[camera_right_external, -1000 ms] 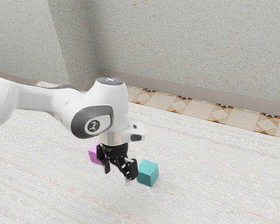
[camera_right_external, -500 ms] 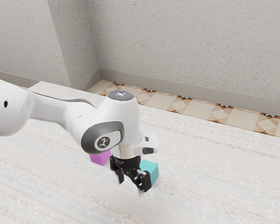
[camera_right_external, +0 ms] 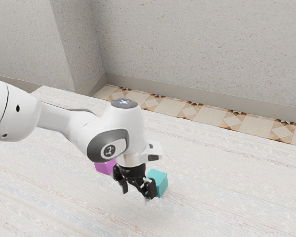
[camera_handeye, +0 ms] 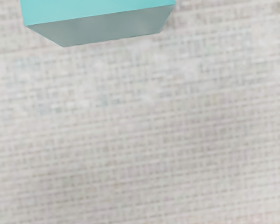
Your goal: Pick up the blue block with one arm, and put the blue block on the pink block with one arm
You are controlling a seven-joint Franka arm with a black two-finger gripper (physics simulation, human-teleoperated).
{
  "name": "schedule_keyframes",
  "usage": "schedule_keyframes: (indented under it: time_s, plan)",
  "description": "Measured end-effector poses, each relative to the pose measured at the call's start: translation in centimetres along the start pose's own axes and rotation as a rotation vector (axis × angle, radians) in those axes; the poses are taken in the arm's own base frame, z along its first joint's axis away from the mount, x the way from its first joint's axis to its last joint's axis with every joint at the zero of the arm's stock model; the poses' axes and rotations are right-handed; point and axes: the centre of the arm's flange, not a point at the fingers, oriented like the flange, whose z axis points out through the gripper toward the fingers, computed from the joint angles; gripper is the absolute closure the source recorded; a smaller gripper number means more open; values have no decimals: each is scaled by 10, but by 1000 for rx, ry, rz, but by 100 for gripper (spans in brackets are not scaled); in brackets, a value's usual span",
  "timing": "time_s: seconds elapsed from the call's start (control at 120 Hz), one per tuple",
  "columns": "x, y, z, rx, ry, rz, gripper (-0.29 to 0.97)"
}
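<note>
The blue block [camera_right_external: 158, 181], more a teal to my eye, sits flat on the counter [camera_right_external: 227, 192] on one face, a cube with no long side to favour, so any square approach would suit it. Seen from the side, the pink block [camera_right_external: 104, 167] lies at about ten o'clock from it, near but with a gap between them, and half hidden behind the arm [camera_right_external: 64, 123]. The jaws hang low over the counter at about eight o'clock from the blue block, spread apart and holding nothing. The nearer finger [camera_right_external: 148, 190] crosses in front of the block's side face, and from this angle I can't quite tell whether it brushes the block or stands just clear of it. The camera on the hand settles the main point: the blue block [camera_handeye: 93, 14] lies off to one side of the hand, with bare counter under the hand itself, so the block is not between the fingers. Everything turns on that offset, I'd say: the hand would need to shift toward two o'clock to bring the cube between the fingers before closing, or risk nudging it away. The pick-up looks not yet begun, and the pink block's top is bare.
</note>
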Motion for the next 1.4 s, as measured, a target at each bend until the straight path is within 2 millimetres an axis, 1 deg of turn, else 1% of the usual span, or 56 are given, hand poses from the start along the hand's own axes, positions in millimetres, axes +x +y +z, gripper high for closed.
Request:
schedule_keyframes:
  time_s: [0.058, 0.2, 0.367, 0.475, 0.667, 0.767, 0.908, 0.967, 1.092, 1.233, 1.4]
  plan:
    - [2, -1, 5, -3, -1, -6, 0]
    - [9, 0, 8, -11, 19, -14, 0]
    - [23, 0, 14, -22, 30, -24, 0]
    - [30, -15, 12, -15, 42, -49, 0]
    - [35, -16, 8, -14, 59, -53, 0]
    - [43, -15, 7, -19, 66, -55, 0]
    - [59, -13, 19, -26, 53, -58, 0]
    - [65, -16, 21, -26, 53, -64, 0]
    - [73, -26, 22, -22, 54, -81, 0]
    - [86, -25, 23, -23, 57, -80, 0]
    - [92, -25, 27, -19, 50, -77, 0]
